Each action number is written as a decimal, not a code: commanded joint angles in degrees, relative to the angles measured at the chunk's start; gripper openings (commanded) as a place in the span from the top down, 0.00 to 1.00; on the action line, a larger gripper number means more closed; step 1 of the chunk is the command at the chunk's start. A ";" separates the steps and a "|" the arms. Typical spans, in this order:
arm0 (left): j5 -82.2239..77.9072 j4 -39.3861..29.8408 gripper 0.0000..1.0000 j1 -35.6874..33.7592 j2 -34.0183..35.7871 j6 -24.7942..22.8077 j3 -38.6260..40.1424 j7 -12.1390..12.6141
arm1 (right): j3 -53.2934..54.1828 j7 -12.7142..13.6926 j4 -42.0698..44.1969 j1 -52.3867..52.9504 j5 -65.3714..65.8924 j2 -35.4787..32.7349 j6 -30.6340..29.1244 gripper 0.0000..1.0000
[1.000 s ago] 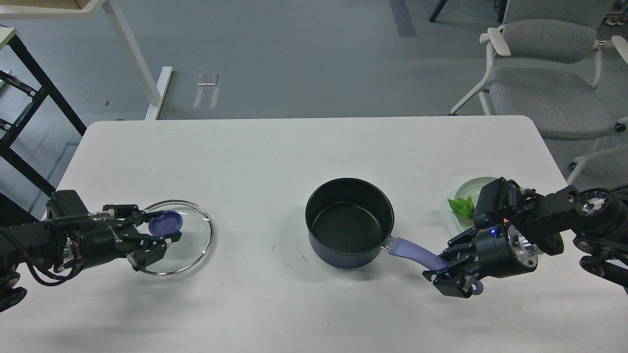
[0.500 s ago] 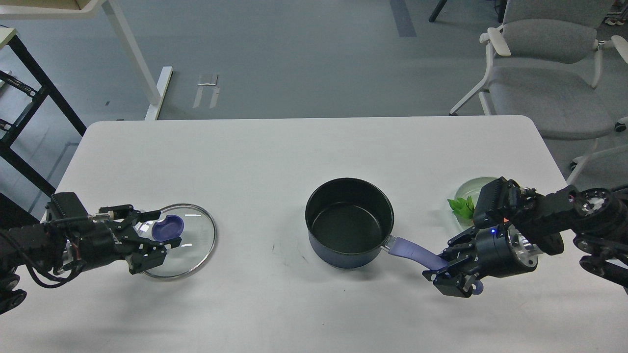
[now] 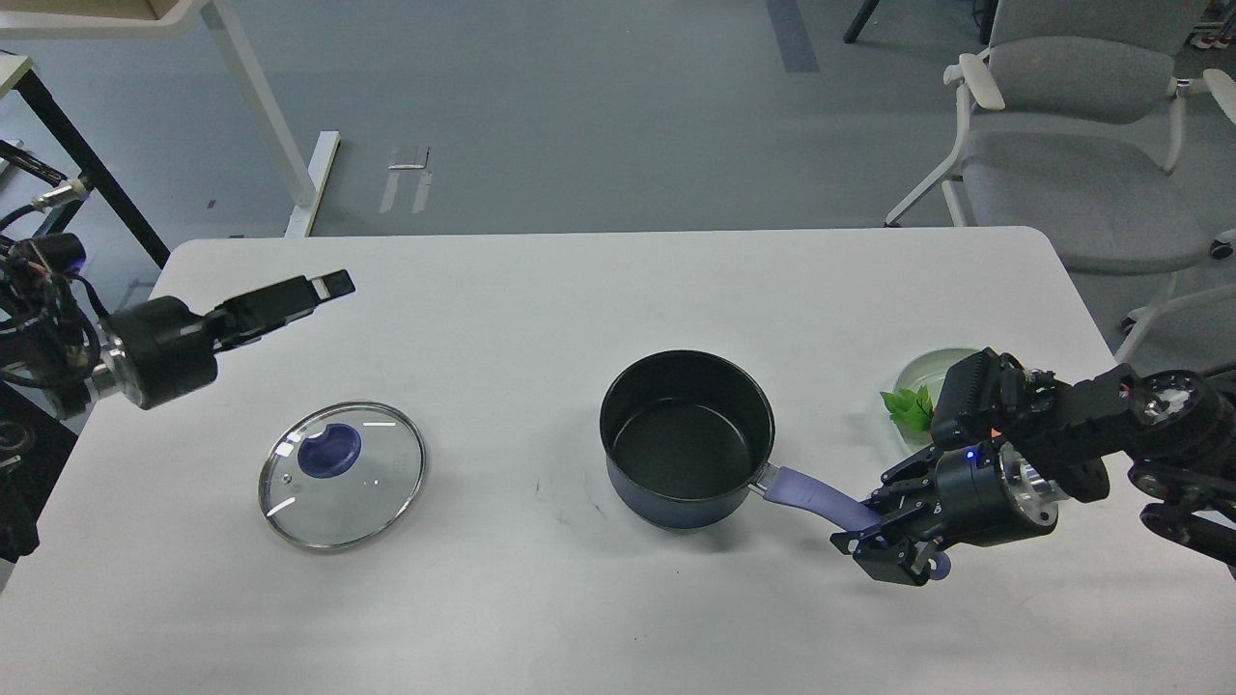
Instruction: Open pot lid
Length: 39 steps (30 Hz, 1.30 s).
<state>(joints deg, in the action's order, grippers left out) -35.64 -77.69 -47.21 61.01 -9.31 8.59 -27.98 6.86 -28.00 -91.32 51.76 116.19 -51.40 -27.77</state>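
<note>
The dark blue pot (image 3: 688, 439) stands uncovered at the table's middle, its purple handle (image 3: 816, 492) pointing right and toward me. My right gripper (image 3: 884, 542) is shut on the end of that handle. The glass lid (image 3: 341, 473) with a purple knob (image 3: 328, 452) lies flat on the table at the left, well apart from the pot. My left gripper (image 3: 323, 287) is raised above the table, behind and to the left of the lid, empty. Its fingers are seen side-on as one bar, so I cannot tell them apart.
A small pale green plate with green leaves (image 3: 915, 398) sits just behind my right wrist. The white table (image 3: 599, 290) is bare at the back. A grey chair (image 3: 1072, 164) stands beyond the right corner, and a black frame (image 3: 58, 183) beyond the left.
My left gripper let go of the lid's knob and rose up and back, away from the lid. The lid now rests flat on the table. The right gripper and the pot have not moved.
</note>
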 commanded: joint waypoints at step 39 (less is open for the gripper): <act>37.49 10.28 0.01 9.93 -16.36 -7.39 19.35 14.97 | 16.69 0.00 10.62 -0.61 -80.99 -5.57 13.96 0.01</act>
<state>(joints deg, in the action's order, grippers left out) 1.93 -67.40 -39.12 45.46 -16.37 25.55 -13.81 23.68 -28.00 -84.94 51.84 46.66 -59.46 -17.90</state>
